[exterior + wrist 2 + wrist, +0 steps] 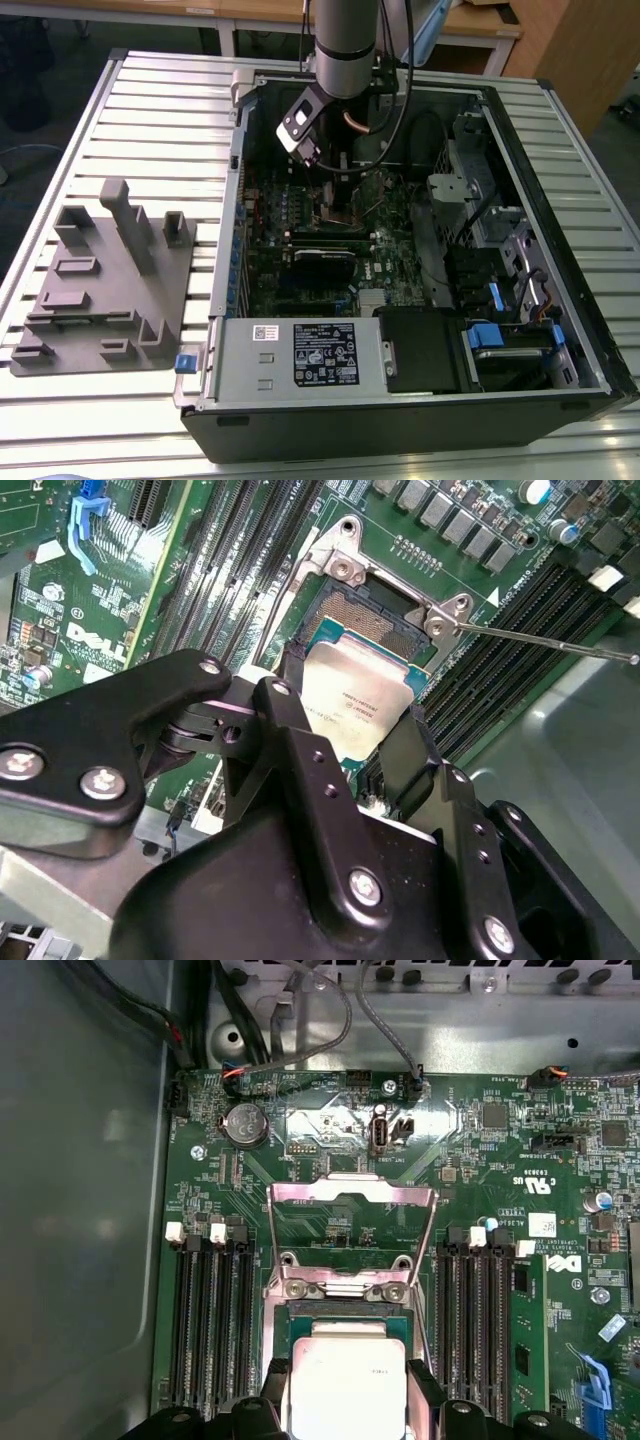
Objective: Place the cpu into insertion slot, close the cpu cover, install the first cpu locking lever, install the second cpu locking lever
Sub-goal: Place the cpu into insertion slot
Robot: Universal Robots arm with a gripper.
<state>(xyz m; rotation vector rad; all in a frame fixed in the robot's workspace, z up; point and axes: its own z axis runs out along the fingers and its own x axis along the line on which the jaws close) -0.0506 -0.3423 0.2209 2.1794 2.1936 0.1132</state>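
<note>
Silvery-grey square cpu [350, 695], just one, pinched in black end effector [352, 712] over dark insertion slot [365, 620], 12 o'clock on exterior view's green board [265, 275]; cpu cover [295, 1192] open.

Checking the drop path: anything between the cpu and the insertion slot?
Nothing visible. The gripper holds the cpu over the bare insertion slot; the cpu cover stands open, clear of it.

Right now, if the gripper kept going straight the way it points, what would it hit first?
Probably the insertion slot: the gripper holds the cpu right over it, though depth is unclear.
</note>
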